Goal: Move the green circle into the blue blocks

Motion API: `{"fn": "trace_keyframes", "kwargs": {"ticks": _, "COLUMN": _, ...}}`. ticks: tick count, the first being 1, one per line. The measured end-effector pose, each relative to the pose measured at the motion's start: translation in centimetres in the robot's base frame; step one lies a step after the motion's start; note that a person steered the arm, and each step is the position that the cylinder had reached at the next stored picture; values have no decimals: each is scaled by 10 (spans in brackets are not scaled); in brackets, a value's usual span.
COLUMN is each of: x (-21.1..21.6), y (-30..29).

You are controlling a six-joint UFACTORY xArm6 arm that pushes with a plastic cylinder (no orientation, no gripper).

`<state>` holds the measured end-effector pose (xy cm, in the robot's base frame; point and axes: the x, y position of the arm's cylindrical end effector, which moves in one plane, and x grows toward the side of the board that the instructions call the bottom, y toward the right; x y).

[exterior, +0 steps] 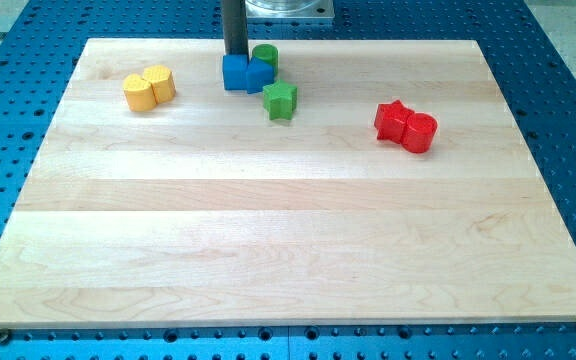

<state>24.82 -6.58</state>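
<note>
The green circle (265, 56) stands near the view's top edge of the wooden board, touching the top right of the blue blocks (244, 74), two blue pieces pressed together. A green star (280, 100) lies just below and right of the blue blocks. My rod comes down from the view's top, and my tip (235, 56) ends right behind the left blue block, just left of the green circle. The very end of the tip is hidden by the blue block.
Two yellow blocks (149, 88) sit together at the view's upper left. A red star and a red circle (405, 125) sit together at the right. The wooden board (288, 230) lies on a blue perforated table.
</note>
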Motion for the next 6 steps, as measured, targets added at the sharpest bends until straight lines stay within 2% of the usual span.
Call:
{"fn": "trace_keyframes", "kwargs": {"ticks": 1, "x": -38, "y": 2}}
{"fn": "trace_keyframes", "kwargs": {"ticks": 2, "x": -48, "y": 49}}
{"fn": "trace_keyframes", "kwargs": {"ticks": 3, "x": -39, "y": 77}}
{"fn": "trace_keyframes", "kwargs": {"ticks": 4, "x": -8, "y": 75}}
{"fn": "trace_keyframes", "kwargs": {"ticks": 6, "x": -13, "y": 58}}
